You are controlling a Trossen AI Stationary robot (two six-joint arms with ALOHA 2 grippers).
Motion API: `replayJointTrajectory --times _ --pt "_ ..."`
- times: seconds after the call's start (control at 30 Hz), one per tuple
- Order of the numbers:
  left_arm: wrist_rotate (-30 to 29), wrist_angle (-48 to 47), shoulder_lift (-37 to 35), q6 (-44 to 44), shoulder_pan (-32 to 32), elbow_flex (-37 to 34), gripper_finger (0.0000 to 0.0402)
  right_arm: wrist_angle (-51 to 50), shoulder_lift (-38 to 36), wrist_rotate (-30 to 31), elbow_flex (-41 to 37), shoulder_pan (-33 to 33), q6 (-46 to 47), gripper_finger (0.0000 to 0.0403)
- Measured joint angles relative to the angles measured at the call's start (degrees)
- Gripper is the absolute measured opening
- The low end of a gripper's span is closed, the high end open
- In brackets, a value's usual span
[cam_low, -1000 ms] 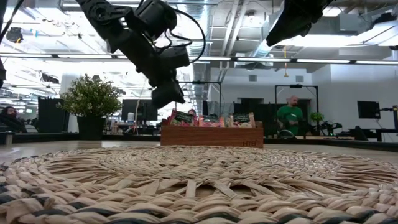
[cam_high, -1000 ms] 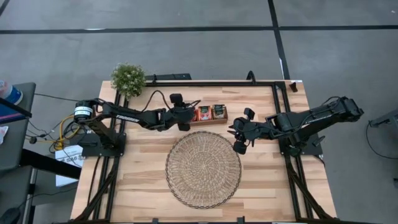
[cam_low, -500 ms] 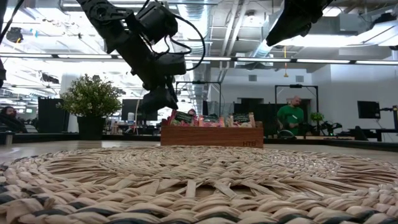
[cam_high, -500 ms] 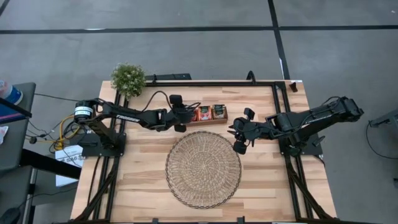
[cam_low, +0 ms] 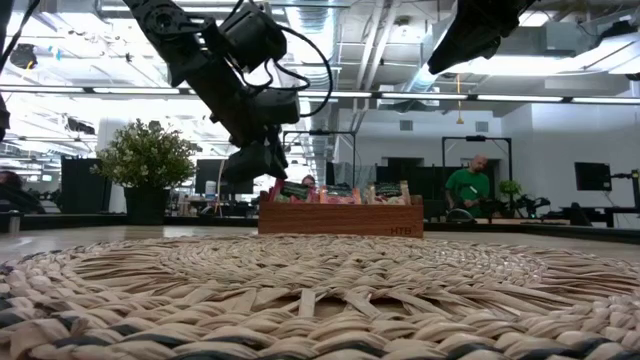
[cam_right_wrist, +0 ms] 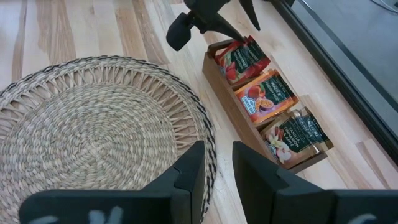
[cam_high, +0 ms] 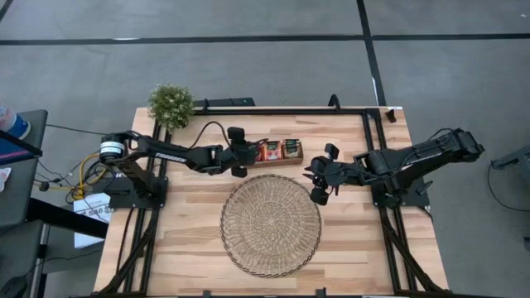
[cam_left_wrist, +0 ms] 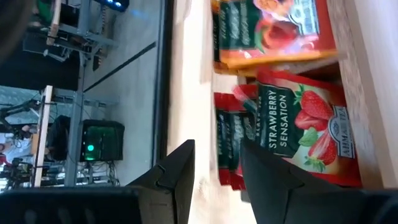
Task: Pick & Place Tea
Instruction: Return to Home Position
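The tea sachets stand on edge in a brown wooden tray (cam_high: pixel 277 161) at the table's far middle: red strawberry ones (cam_right_wrist: pixel 241 59) in its left compartment, orange ones (cam_right_wrist: pixel 270 93) in the middle, dark green ones (cam_right_wrist: pixel 298 134) on the right. My left gripper (cam_left_wrist: pixel 217 180) is open and tipped down over the tray's left end (cam_high: pixel 245 157), one finger over the bare wood behind the tray, the other over the strawberry sachets (cam_left_wrist: pixel 292 124). My right gripper (cam_right_wrist: pixel 217 180) hovers open by a narrow gap above the woven mat's right rim (cam_high: pixel 319 190). My left gripper comes slanting down from the table's left onto the red sachets' upper edges (cam_left_wrist: pixel 227 146). Whether a finger touches them, I cannot tell. The sachets stay standing in the tray.
A round woven mat (cam_high: pixel 271 223) lies in the table's middle, just near of the tray. A small potted plant (cam_high: pixel 171 103) stands at the far left corner. Bare wood shows left and right of the mat. People stand in the room behind (cam_low: pixel 468 185).
My left gripper has come down and tipped toward the tray's left end, closing in on the red sachets. The sachets and tray have not moved.
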Motion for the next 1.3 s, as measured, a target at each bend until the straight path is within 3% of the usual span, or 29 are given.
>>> replayJointTrajectory --times 0.27,0.6,0.7,0.8,0.87,0.97,1.1,1.3 --pt "-1.2 0.5 2.2 5.3 -0.6 0.0 0.0121 0.1 0.0 -0.1 0.0 0.0 0.1 0.0075" --pt "-16.6 3.7 0.8 7.3 -1.2 2.5 0.0121 0.4 0.0 -0.1 0.0 0.0 0.1 0.0075" --pt "-21.0 -1.5 -1.1 -0.5 -2.0 4.9 0.0118 -0.2 0.0 -0.1 0.0 0.2 0.1 0.0075" --pt "-18.7 -12.5 -6.2 -17.1 -1.9 5.8 0.0107 -4.5 -0.2 -0.1 0.0 0.5 0.6 0.0075" --pt "-12.3 -20.9 -11.3 -29.7 -1.5 5.9 0.0097 -6.6 -0.4 -0.1 0.0 0.3 1.0 0.0075" --pt "-1.5 -31.8 -19.6 -41.3 -0.7 5.9 0.0081 -8.3 -1.6 -0.1 0.0 -0.5 -0.2 0.0075" --pt "2.8 -40.7 -29.9 -52.1 -1.4 5.9 0.0069 -9.0 -5.0 -0.3 0.0 -3.1 -3.6 0.0075" --pt "2.3 -44.9 -43.9 -57.4 -4.4 5.9 0.0065 -11.7 -15.8 -1.3 -0.3 -9.0 -7.4 0.0075"
